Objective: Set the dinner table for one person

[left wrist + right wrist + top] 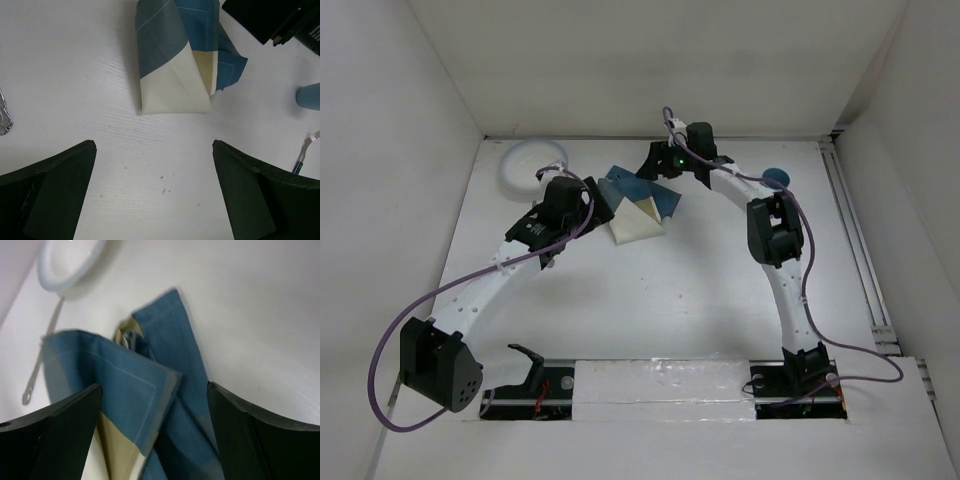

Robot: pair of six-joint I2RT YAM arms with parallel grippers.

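Observation:
The dinner table [650,300] is a wide white tabletop. A blue-and-tan cloth placemat [640,208] lies crumpled and folded over at the back middle. My right gripper [656,166] hangs over its far end; in the right wrist view the jaws [154,390] stand wide apart with the blue cloth [135,385] beneath and between them. My left gripper [600,206] is just left of the placemat; in the left wrist view it [154,150] is open and empty over bare table, short of the cloth [175,65].
A white plate [532,165] sits at the back left, also in the right wrist view [70,262]. A blue cup [776,178] stands at the back right. A spoon [4,115] lies left of the left gripper and a fork [305,150] lies right of it.

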